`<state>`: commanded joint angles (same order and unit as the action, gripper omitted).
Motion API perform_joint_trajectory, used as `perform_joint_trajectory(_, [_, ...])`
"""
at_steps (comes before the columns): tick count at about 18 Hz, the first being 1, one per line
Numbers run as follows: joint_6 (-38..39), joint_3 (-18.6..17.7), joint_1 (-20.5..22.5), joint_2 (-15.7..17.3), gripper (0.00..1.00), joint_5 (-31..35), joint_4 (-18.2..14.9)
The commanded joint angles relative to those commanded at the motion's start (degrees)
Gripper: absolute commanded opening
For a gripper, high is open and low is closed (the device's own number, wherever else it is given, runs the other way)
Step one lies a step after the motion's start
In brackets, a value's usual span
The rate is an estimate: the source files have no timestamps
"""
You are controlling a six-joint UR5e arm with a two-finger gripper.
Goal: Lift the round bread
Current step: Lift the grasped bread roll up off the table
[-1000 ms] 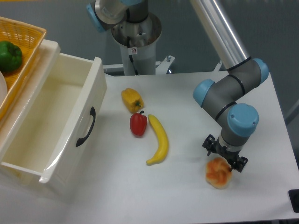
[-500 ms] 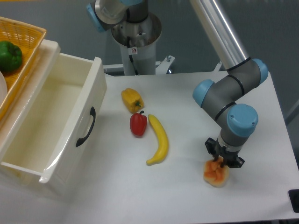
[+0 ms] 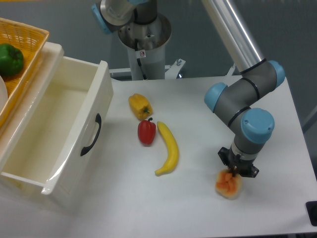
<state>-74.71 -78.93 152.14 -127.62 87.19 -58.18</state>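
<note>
The round bread [image 3: 227,185] is a small golden-orange bun on the white table at the front right. My gripper [image 3: 236,172] points straight down onto its top, with the fingers closed in on the bun, which looks squeezed narrower. The bread still rests on the table. The wrist hides the fingertips and the bun's far side.
A banana [image 3: 169,148], a red pepper [image 3: 146,132] and a yellow bell pepper [image 3: 140,106] lie at the table's middle. An open white drawer [image 3: 59,134] stands at the left, with a yellow basket [image 3: 25,44] holding a green pepper [image 3: 10,59] behind it. The table's front edge is close to the bread.
The gripper came down onto the bread and its fingers closed from wide open to pinching the bun, which now looks narrower. Little change over the last half second.
</note>
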Motion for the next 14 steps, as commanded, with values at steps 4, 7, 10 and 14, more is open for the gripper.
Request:
perform_joint_trajectory(4, [-0.3,3.6,-0.2,1.5,0.0,0.2,-7.2])
perform_joint_trajectory(7, [-0.4,5.7,-0.2,2.3,0.0,0.3,-10.0])
perform_joint_trajectory(10, [0.1,7.1,-0.3,4.1,0.0,0.7,-12.8])
perform_joint_trajectory(14, [0.4,10.9,-0.1,4.2,0.09,-0.1,-15.5])
